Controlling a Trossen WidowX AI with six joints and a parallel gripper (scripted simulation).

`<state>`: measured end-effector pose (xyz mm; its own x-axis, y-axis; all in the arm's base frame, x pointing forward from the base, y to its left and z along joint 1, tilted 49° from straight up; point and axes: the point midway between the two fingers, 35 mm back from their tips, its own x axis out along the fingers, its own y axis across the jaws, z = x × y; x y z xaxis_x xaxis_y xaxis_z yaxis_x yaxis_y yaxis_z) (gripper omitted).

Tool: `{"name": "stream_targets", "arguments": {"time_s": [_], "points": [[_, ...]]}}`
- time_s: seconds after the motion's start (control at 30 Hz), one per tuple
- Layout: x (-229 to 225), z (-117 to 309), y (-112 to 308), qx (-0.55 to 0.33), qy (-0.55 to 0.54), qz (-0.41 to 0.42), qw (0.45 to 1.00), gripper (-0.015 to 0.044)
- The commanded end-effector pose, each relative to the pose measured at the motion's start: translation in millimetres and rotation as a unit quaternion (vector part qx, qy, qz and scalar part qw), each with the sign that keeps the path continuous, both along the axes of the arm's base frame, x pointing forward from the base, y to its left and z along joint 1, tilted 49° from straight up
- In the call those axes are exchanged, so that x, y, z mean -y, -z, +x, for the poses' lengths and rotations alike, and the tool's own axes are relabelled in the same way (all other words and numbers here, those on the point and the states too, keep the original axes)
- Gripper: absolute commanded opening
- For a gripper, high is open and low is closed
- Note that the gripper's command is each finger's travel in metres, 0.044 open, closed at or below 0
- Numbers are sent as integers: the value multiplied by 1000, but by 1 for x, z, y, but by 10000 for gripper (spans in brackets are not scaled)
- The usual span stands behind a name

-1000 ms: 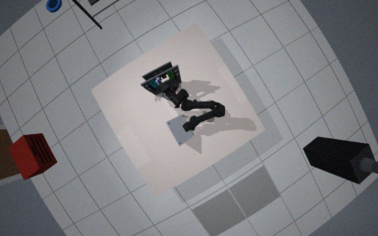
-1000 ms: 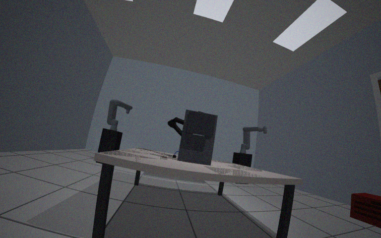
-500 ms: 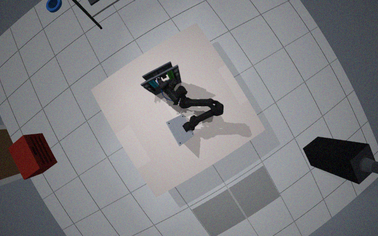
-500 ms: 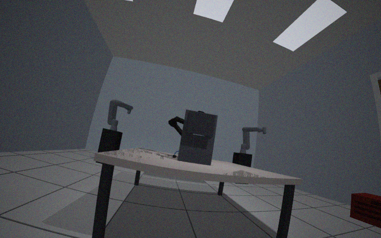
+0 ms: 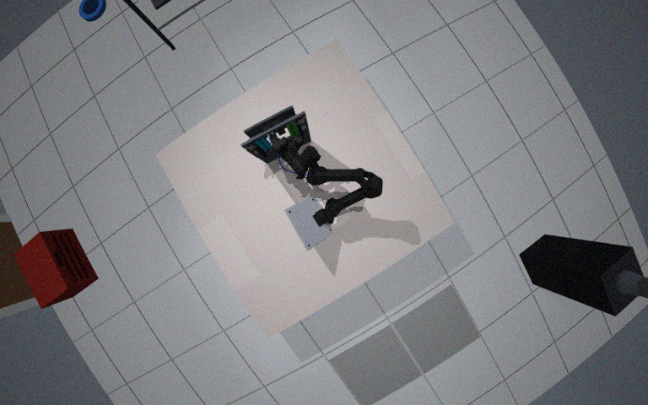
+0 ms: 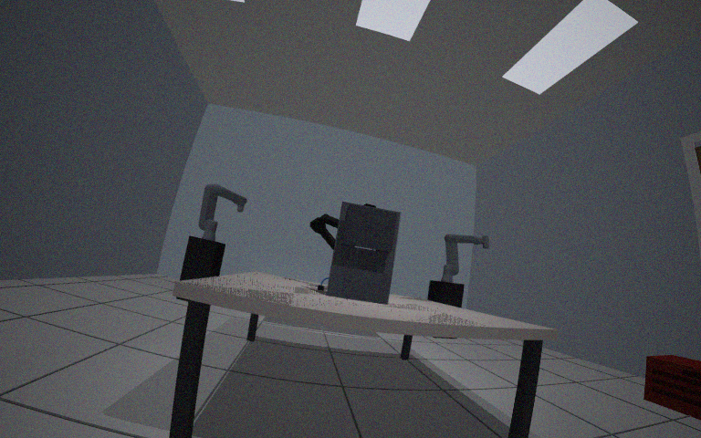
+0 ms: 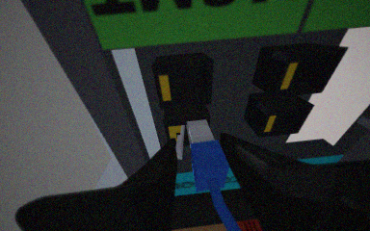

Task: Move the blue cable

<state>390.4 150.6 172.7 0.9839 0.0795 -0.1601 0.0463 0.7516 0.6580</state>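
Facing servers [image 5: 309, 134] [image 6: 366, 230], upper ctr of top view; straddling plug [image 7: 210, 166], lower ctr of wrist view, w/ tool [image 5: 274, 142] [image 7: 198, 141] part-open, grip unclear. Prob. prepping unplug; next, needing squeeze on tab [image 7: 180, 143], then straight pull.

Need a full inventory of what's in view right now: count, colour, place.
server units: at least one, dark grey, upright on the table
blue cable plug: one, blue, between the gripper fingers at a port
port sockets: four seen, black with yellow strips, below the green label
green label: at least one, above the sockets
pale table: one, dark legs
red box: one, on the floor
black pedestals: two, behind the table, grey arm on each
ceiling lights: three, white
black arm: one
black gripper: one, partly open
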Motion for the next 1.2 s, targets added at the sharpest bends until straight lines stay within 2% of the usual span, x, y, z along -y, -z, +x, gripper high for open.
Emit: {"name": "stream_targets", "arguments": {"time_s": [0.0, 0.8, 1.17], "points": [[1, 0, 0, 0, 1, 0, 1000, 159], [1, 0, 0, 0, 1, 0, 1000, 0], [0, -3, 0, 2, -1, -1, 1000, 0]]}}
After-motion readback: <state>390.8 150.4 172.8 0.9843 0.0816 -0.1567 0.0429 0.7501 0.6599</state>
